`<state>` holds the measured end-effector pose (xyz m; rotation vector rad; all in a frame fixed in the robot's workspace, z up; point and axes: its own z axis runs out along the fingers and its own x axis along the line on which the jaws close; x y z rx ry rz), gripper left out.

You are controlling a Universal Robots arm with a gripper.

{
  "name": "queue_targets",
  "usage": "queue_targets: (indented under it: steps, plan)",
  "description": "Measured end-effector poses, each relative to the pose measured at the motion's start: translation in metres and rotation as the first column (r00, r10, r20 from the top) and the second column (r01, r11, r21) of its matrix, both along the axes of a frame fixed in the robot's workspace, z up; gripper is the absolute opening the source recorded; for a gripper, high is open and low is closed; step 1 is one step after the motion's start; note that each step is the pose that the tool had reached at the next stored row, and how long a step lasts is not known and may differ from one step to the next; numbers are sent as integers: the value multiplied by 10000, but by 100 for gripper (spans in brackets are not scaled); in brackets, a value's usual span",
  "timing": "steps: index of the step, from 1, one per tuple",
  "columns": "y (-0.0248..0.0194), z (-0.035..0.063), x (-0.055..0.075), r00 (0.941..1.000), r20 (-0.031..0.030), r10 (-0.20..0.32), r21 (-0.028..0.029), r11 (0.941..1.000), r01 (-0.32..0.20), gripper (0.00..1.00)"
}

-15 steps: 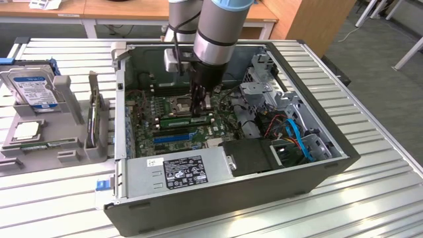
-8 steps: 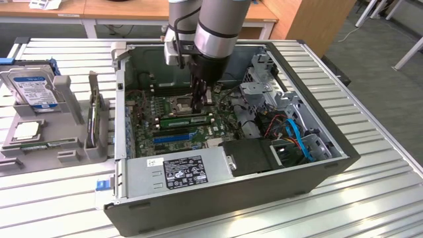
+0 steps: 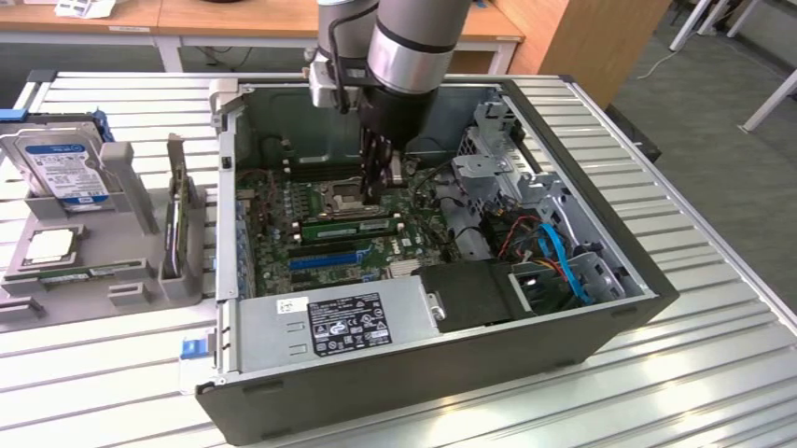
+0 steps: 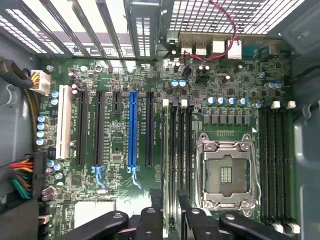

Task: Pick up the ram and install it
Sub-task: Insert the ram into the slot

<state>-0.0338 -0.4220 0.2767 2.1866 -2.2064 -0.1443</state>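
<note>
Worktop: a slatted silver metal worktop (image 3: 697, 373) carries a dark grey open computer case (image 3: 436, 387) at its middle. A grey plastic parts holder (image 3: 125, 187) sits along its edge at the exterior view's left.
Arm: a silver and black robot arm (image 3: 405, 56) reaches down into the case from the worktop's far edge.
Jaws: open only a little, pinching nothing. The black fingers (image 4: 150, 220) stand on either side of the row of memory slots next to the socket.
Ram stick: a long, thin green circuit-board ram stick (image 3: 353, 225) stands on edge in a slot of the green motherboard (image 4: 120, 200). It lies between the square silver processor socket (image 4: 227, 172) and the long blue expansion slot (image 4: 132, 130), just beside the jaws on the side toward the worktop's near edge. Whether the fingers touch it cannot be told.
Holder: a second green ram stick (image 3: 90, 273) lies flat in the holder's near part. A square silver processor chip (image 3: 50, 245) lies just behind it, and a blue-labelled hard drive (image 3: 56, 163) leans at the far end.
Case front: a silver power supply box with a black label (image 3: 336, 322) sits at the case's near wall.
</note>
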Motion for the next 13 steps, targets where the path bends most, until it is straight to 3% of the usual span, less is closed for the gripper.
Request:
queue_targets:
  steps: [7, 13]
  plan:
    - [0, 125, 1, 10000, 14, 2, 0, 10000, -2, 25]
    - [0, 134, 0, 10000, 15, 1, -2, 10000, -1, 25]
